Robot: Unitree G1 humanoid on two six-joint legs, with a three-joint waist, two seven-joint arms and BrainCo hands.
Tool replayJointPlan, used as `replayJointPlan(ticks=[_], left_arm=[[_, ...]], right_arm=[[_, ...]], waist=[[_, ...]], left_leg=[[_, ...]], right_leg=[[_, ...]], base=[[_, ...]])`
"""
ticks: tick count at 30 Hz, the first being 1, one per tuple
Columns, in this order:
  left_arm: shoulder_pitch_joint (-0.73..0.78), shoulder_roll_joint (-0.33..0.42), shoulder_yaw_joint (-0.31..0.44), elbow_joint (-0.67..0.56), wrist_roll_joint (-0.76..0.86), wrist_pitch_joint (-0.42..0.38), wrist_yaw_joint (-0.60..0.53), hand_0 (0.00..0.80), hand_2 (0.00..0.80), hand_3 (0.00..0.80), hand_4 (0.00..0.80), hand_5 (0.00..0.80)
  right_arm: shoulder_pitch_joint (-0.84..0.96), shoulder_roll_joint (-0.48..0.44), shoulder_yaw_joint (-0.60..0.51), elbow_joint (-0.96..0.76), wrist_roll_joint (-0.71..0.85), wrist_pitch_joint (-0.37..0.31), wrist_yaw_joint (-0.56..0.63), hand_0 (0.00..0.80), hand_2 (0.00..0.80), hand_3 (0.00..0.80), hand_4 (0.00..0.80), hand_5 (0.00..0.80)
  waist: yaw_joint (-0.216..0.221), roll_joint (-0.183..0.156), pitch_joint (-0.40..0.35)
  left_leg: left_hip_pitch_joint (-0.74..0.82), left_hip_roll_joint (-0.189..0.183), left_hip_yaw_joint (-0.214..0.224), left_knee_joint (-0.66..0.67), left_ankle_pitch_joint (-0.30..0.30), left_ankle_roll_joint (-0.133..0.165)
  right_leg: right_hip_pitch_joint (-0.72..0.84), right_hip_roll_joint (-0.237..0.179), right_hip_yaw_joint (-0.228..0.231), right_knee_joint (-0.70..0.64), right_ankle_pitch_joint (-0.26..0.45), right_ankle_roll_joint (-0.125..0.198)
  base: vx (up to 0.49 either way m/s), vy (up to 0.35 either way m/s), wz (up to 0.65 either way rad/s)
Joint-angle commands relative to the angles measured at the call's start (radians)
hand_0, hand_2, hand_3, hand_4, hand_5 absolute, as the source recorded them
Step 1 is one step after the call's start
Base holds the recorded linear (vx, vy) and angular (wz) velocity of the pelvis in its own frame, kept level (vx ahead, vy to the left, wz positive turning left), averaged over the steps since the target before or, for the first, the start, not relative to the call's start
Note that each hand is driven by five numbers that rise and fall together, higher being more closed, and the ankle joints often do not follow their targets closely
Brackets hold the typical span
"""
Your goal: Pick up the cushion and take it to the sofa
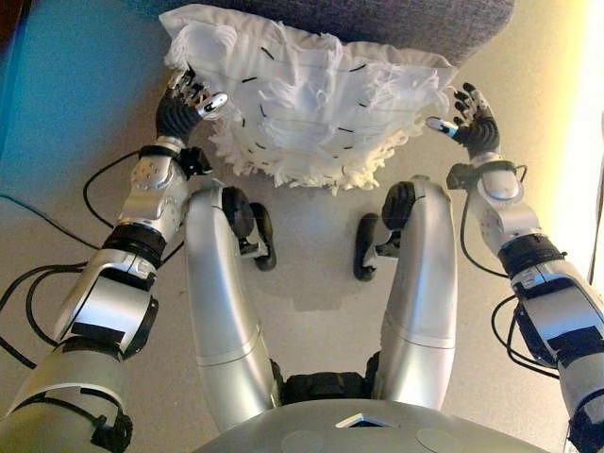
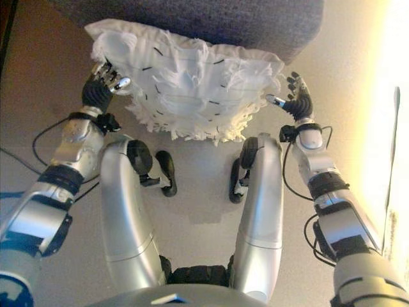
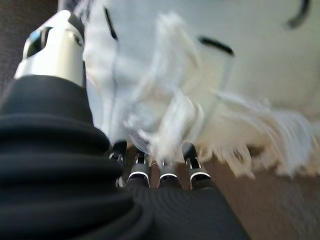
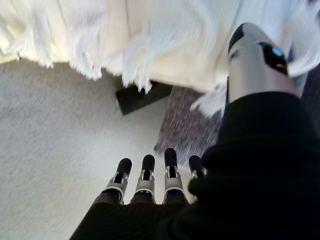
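The white fringed cushion (image 1: pixel 302 94) with short black dashes lies with its far part on the front edge of the grey sofa (image 1: pixel 425 24), and its near part overhangs the floor. My left hand (image 1: pixel 179 109) is at the cushion's left edge, fingers straight. Its thumb lies against the cover and its fingertips (image 3: pixel 165 172) sit under the fringe. My right hand (image 1: pixel 477 123) is just off the cushion's right corner, fingers spread and holding nothing. In the right wrist view the cushion (image 4: pixel 150 35) shows past the thumb (image 4: pixel 252 60), above the sofa's side (image 4: pixel 190 125).
Beige carpet (image 1: pixel 311 283) covers the floor in front of the sofa. A dark sofa foot (image 4: pixel 142 97) shows under the cushion's fringe. Bright light falls along the right side (image 2: pixel 377 128).
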State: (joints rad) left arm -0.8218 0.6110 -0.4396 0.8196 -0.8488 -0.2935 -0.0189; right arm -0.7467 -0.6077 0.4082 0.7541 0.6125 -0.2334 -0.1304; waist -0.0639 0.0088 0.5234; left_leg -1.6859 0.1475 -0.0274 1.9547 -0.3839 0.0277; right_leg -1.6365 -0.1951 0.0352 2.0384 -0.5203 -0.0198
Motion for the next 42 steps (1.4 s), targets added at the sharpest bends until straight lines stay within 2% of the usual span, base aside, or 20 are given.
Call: replayJointPlan(ticks=[1,6,12,21,27,35,42], left_arm=[[-0.099,-0.002,-0.036,-0.001,-0.041,-0.015,-0.047,0.0,0.0,0.0,0.0,0.0],[-0.158,-0.015,-0.072,0.052,-0.055,0.02,-0.034,0.0,0.0,0.0,0.0,0.0],[-0.167,-0.034,-0.06,0.089,-0.109,0.025,0.027,0.0,0.0,0.0,0.0,0.0],[-0.142,-0.06,-0.053,0.083,-0.099,0.025,0.044,0.0,0.0,0.0,0.0,0.0],[-0.131,-0.076,-0.059,0.064,-0.085,0.03,0.033,0.0,0.0,0.0,0.0,0.0],[-0.127,-0.096,-0.086,0.043,-0.079,0.037,-0.011,0.0,0.0,0.0,0.0,0.0],[-0.127,-0.136,-0.111,0.013,-0.032,0.04,0.003,0.0,0.0,0.0,0.0,0.0]], right_arm=[[-0.059,-0.022,-0.009,-0.091,0.053,-0.078,0.015,0.0,0.0,0.0,0.0,0.0],[-0.078,-0.002,0.011,-0.09,0.079,-0.088,0.048,0.0,0.0,0.0,0.0,0.0],[-0.062,0.033,0.026,-0.109,0.108,-0.112,0.058,0.0,0.0,0.0,0.0,0.0],[-0.046,0.078,0.029,-0.14,0.127,-0.12,0.067,0.0,0.0,0.0,0.0,0.0],[-0.076,0.105,0.064,-0.143,0.138,-0.043,0.186,0.0,0.0,0.0,0.0,0.0],[-0.123,0.127,0.108,-0.124,0.169,0.026,0.238,0.0,0.0,0.0,0.0,0.0],[-0.147,0.16,0.121,-0.131,0.178,0.067,0.23,0.0,0.0,0.0,0.0,0.0]], waist=[[0.008,0.013,-0.003],[-0.003,0.002,-0.003],[-0.012,-0.003,-0.003],[-0.018,-0.001,-0.003],[-0.01,0.009,-0.003],[0.002,0.014,-0.003],[0.012,0.014,-0.003]], left_leg=[[0.116,0.006,0.041,0.098,-0.269,0.046],[0.116,0.018,0.038,0.138,-0.279,0.05],[0.116,0.027,0.035,0.182,-0.291,0.052],[0.116,0.024,0.034,0.22,-0.301,0.047],[0.116,0.017,0.035,0.232,-0.303,0.046],[0.116,0.009,0.036,0.255,-0.302,0.046],[0.116,-0.001,0.042,0.268,-0.304,0.047]], right_leg=[[0.067,-0.014,-0.072,0.016,-0.061,-0.056],[0.067,-0.019,-0.07,0.045,-0.068,-0.064],[0.067,-0.022,-0.068,0.077,-0.077,-0.072],[0.067,-0.02,-0.064,0.111,-0.087,-0.075],[0.067,-0.021,-0.063,0.121,-0.088,-0.076],[0.067,-0.025,-0.065,0.144,-0.089,-0.079],[0.067,-0.021,-0.068,0.153,-0.088,-0.08]], base=[[0.008,0.003,-0.25],[0.012,0.002,-0.04],[0.022,-0.003,-0.03],[0.003,-0.004,0.0],[-0.002,-0.019,0.03],[0.013,-0.028,0.06],[0.002,-0.002,0.0]])
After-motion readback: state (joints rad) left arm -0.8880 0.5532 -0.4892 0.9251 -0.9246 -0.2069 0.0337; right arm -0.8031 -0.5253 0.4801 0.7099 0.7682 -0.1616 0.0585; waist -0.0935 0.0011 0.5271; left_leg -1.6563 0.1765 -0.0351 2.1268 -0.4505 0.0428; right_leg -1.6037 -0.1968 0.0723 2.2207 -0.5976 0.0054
